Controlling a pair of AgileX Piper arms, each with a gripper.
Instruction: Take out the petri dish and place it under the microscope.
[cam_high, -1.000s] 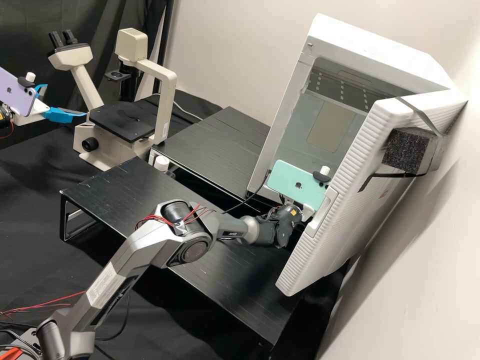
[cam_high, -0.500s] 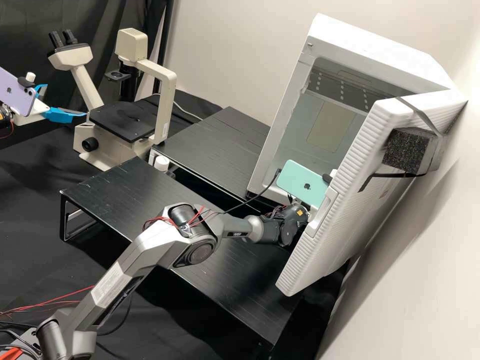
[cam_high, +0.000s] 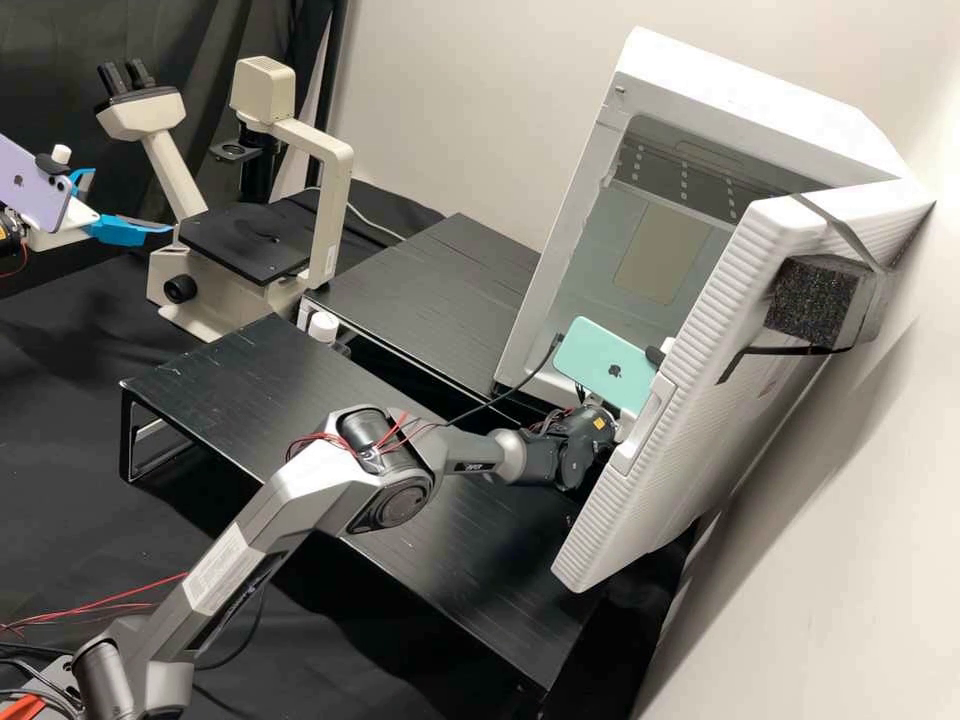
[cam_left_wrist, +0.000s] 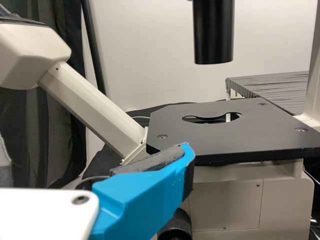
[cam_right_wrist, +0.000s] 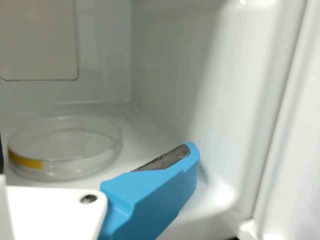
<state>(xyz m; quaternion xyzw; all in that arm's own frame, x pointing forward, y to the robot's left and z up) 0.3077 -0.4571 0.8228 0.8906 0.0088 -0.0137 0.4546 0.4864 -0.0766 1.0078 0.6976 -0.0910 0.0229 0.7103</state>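
While the clear dish (cam_right_wrist: 70, 140) lies flat on the floor of the white cabinet (cam_right_wrist: 165, 60), here I am just short of it, right gripper (cam_right_wrist: 96, 152) spread wide and holding nothing. Now it's all about level: fingers low, one on either side, then a gentle, even squeeze, because those slick sides could slip or tip. Mind the door (cam_high: 730, 310) on the way out! Over by the microscope (cam_high: 325, 200), my left gripper (cam_high: 131, 202) hangs unclenched, empty too.

Open cabinet (cam_high: 740, 90), door (cam_high: 700, 400) angled across its front, free room above petri dish (cam_right_wrist: 67, 150)
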